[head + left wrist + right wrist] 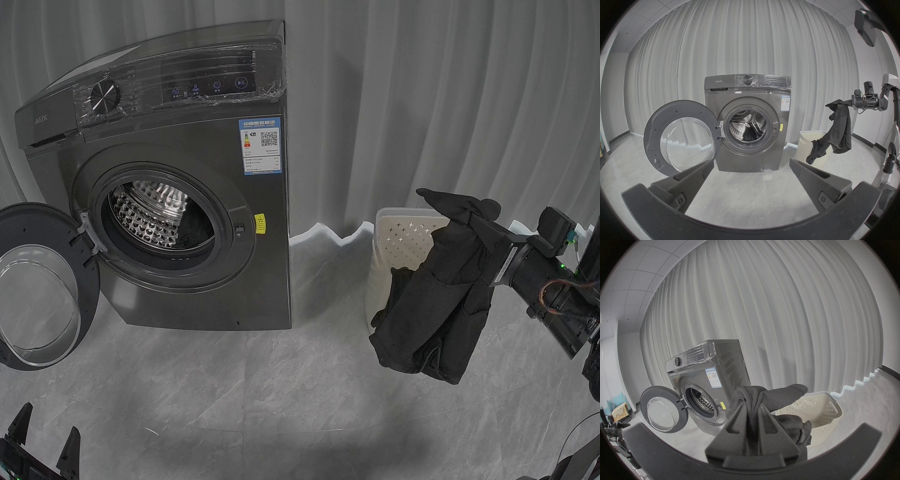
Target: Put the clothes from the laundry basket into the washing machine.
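The right arm (pixel 553 290) stretched level on the right side, the right gripper (pixel 752 407) pinched tight on a cloth (pixel 431 300) hanging below it. The left gripper (pixel 49 428) sat low on the left, fingers (pixel 70 450) spread wide, pointing forward.

The washing machine (pixel 187 134) bears an illegible label (pixel 260 145).

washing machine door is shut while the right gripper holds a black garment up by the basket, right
No, the washing machine door is open, swung wide to the side, as the head view shows. The right gripper does hold the black garment up by the basket.
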`<state>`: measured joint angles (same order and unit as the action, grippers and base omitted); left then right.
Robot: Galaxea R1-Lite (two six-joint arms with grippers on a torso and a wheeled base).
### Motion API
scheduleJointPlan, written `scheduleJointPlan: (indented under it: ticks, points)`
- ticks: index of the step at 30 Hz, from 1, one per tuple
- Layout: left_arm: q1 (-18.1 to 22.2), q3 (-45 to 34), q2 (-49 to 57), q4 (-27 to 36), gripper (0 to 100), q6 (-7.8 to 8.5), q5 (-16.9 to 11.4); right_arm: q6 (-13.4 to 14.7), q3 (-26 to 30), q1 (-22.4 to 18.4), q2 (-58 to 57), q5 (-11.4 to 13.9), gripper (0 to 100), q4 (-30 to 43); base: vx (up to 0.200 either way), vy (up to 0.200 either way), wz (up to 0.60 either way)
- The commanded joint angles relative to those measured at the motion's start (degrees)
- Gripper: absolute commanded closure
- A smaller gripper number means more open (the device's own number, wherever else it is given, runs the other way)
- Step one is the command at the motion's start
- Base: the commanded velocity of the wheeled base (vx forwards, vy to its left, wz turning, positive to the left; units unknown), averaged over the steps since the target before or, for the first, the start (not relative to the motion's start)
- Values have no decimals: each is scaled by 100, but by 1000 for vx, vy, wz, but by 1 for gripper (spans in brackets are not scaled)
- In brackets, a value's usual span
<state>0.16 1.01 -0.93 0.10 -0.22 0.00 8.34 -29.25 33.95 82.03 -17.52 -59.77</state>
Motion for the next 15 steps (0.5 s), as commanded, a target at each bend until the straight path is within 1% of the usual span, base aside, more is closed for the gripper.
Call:
scheduleJointPlan:
  ticks: [1,15]
  points:
    - [2,-101,93,-1,0,-4,0,10,7,6,50,12,100,-8,0,200,0]
    - [2,-101,93,-1,0,-4,0,27,7,33,50,38,100,-8,0,200,0]
